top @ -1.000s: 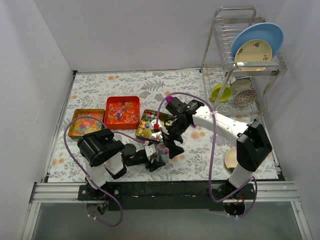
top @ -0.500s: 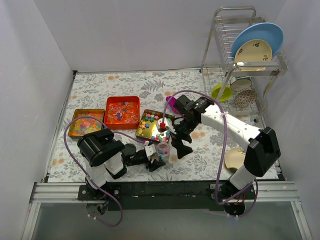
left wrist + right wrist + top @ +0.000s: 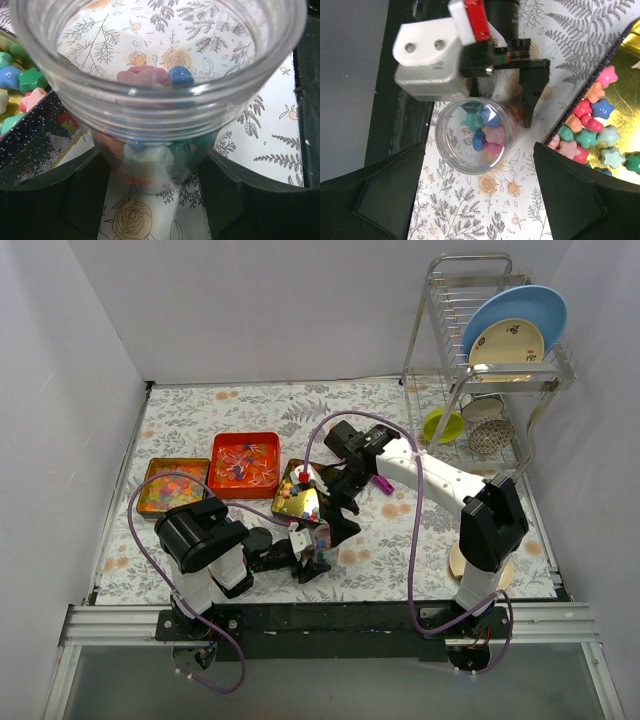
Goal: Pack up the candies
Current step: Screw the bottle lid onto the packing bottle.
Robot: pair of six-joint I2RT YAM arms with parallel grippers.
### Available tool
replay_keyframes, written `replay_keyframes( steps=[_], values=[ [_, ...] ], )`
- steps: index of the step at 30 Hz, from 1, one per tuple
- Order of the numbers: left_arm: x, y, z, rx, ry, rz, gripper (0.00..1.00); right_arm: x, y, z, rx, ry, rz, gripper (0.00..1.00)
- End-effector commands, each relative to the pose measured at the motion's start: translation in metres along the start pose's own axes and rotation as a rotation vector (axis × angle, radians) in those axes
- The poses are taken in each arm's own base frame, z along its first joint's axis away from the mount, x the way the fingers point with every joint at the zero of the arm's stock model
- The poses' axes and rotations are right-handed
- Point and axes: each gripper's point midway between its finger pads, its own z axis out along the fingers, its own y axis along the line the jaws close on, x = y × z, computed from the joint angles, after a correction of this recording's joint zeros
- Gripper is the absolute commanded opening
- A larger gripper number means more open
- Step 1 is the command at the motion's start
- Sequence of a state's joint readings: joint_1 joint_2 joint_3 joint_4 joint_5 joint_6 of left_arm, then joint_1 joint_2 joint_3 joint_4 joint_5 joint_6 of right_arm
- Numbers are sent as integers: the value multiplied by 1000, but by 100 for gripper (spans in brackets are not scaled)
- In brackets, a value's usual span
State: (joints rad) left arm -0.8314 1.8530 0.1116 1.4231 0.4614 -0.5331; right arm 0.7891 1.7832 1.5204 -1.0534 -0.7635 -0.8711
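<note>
Holding the jar (image 3: 474, 135) clamped in your left gripper (image 3: 156, 192), steer the empty, wide-open right gripper (image 3: 479, 172) to the candies (image 3: 590, 138).

Pastel candies (image 3: 489, 134), clear jar (image 3: 454, 150), floral tablecloth (image 3: 470, 212)

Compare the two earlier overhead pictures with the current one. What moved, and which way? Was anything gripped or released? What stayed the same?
The right tool swung out to the right, then back left. It is now open above the glass jar, with its elbow drawn in leftward. Nothing was gripped or released. The left tool kept its hold on the jar, and the three candy trays and the dish rack did not move.
</note>
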Motion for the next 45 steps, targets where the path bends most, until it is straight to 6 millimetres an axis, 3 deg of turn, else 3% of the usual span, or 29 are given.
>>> replay_keyframes(
  steps=[1,12,17,22,28,31,35,41,45],
  values=[
    [-39,21,-8,-131,-188,23,0,-14,19,-5,-45,-35,-37,98],
    [-37,27,-7,-155,-182,5,0,15,51,-8,-74,14,-28,97],
    [-35,29,-7,-165,-173,-4,0,38,66,-9,-75,67,7,97],
    [-35,28,-6,-158,-175,1,0,44,85,-18,-79,73,-4,96],
    [-33,13,-5,-73,-164,6,0,8,39,-35,36,15,-33,96],
    [-31,11,-3,-54,-154,4,0,-10,17,-34,61,-8,-49,95],
    [-28,13,-2,-63,-141,1,0,-15,1,-21,46,-8,-44,95],
    [-29,18,-3,-95,-140,-2,0,-17,11,-1,-30,19,-80,95],
    [-30,21,-3,-109,-144,-3,0,-12,16,1,-40,29,-71,94]
  ],
)
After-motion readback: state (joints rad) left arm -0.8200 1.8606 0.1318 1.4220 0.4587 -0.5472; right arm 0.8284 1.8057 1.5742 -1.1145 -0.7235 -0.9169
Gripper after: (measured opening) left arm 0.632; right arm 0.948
